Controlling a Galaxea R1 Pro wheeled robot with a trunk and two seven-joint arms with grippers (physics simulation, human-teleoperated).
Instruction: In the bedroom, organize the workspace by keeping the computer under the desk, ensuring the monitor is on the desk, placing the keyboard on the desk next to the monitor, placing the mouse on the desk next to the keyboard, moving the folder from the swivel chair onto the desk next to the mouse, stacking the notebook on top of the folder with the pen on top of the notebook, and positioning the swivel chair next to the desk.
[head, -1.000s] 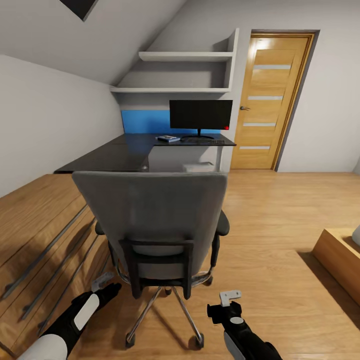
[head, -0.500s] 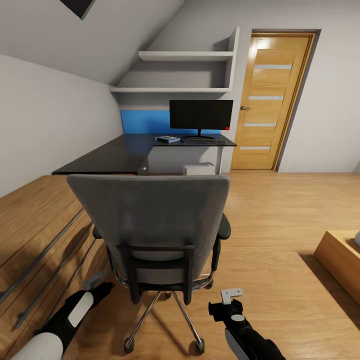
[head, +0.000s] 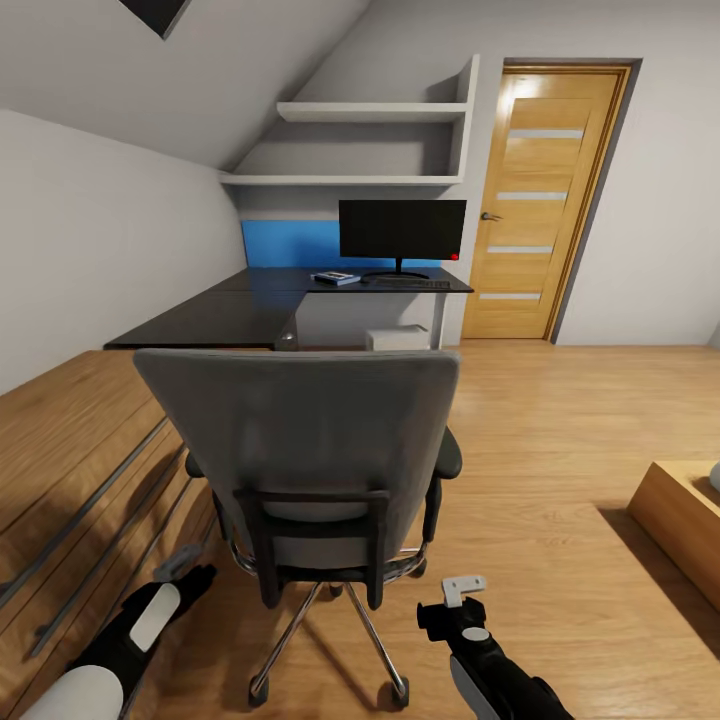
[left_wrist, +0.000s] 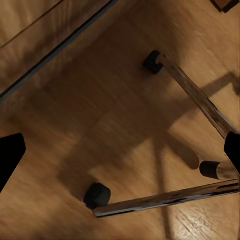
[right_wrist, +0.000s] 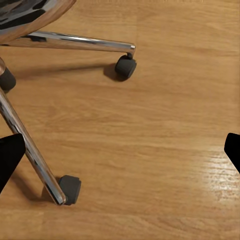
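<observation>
The swivel chair (head: 300, 440) stands right in front of me, its grey back toward me and hiding the seat. Its chrome legs and casters (left_wrist: 97, 195) (right_wrist: 125, 65) show in both wrist views. Beyond it is the black desk (head: 230, 310). On the desk's far end stand the monitor (head: 402, 230) and, in front of it, the keyboard (head: 405, 283). A small flat bluish item (head: 336, 277) lies left of the keyboard, too small to identify. The pale computer (head: 398, 338) sits under the desk. My left gripper (head: 180, 562) (left_wrist: 120, 152) and right gripper (head: 462, 589) (right_wrist: 120, 152) hang low and open, either side of the chair's base, holding nothing.
A wooden drawer front with metal rails (head: 90, 500) runs along the left. A wooden door (head: 535, 200) is at the back right. White shelves (head: 370, 145) and a blue wall panel (head: 290, 243) sit above the desk. A low wooden piece (head: 685, 520) stands at right.
The chair back has shifted slightly left and lower in view, uncovering the computer. My left gripper has drawn back toward the lower left. The right gripper has barely moved.
</observation>
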